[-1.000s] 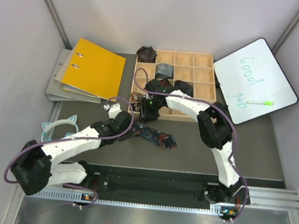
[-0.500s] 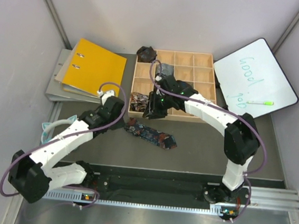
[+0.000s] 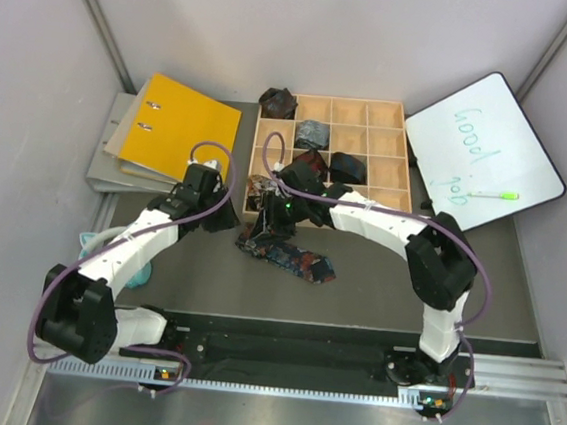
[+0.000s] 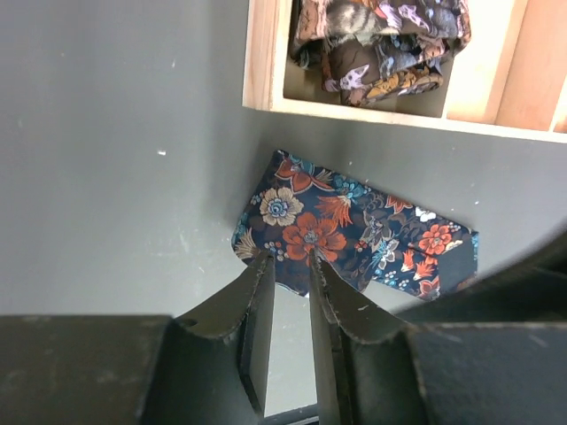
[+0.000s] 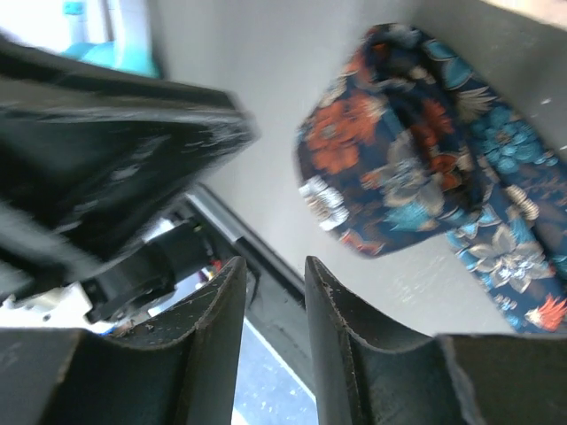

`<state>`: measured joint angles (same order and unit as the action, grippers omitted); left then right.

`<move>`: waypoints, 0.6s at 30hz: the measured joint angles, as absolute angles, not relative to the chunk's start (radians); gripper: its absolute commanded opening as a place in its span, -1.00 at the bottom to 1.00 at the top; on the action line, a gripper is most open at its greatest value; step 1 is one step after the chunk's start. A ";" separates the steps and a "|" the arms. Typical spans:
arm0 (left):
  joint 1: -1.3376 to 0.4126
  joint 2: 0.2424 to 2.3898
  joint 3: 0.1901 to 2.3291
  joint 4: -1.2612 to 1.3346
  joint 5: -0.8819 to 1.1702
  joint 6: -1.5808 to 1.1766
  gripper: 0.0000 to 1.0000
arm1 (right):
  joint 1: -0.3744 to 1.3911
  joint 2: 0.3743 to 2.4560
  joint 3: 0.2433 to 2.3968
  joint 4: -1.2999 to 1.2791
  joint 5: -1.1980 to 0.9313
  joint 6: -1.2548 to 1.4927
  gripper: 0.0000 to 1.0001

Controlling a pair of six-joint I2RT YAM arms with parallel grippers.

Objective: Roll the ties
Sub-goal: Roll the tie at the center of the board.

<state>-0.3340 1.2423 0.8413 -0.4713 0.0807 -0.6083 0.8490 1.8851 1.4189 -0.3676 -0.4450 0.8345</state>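
Navy floral tie (image 3: 294, 259): lies on the bench (image 3: 388, 278), just in front of the tray (image 3: 402, 154). My left claw (image 4: 291, 258): fingers a slit apart, empty, tips well above the bench, near the tie's end. My right claw (image 5: 275, 266): narrowly apart, empty, near the tie's bunched end.

We held our left gripper (image 4: 290, 263) with its fingers a narrow gap apart, tips well above the grey table, near the navy floral tie's (image 4: 354, 230) end. A brown-patterned tie (image 4: 381, 35) filled the wooden tray's (image 4: 263, 62) corner compartment.
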 measured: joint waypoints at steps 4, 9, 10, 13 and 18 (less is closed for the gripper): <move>-0.293 1.248 0.826 -0.441 0.138 -0.588 -0.44 | 0.849 1.933 1.419 -0.365 -0.439 0.834 -0.35; -0.279 1.251 0.807 -0.422 0.172 -0.574 -0.39 | 0.848 1.987 1.419 -0.367 -0.422 0.827 -0.37; -0.278 1.251 0.803 -0.418 0.180 -0.572 -0.36 | 0.847 1.993 1.419 -0.370 -0.418 0.823 -0.37; -0.276 1.254 0.794 -0.401 0.202 -0.572 -0.33 | 0.843 1.998 1.419 -0.380 -0.411 0.814 -0.38; -0.271 1.269 0.774 -0.360 0.243 -0.572 -0.17 | 0.839 1.998 1.414 -0.383 -0.401 0.801 -0.39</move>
<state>-0.2707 1.2686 0.7738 -0.3603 0.2432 -0.5724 0.8391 1.9980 1.4139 -0.3832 -0.4007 0.8005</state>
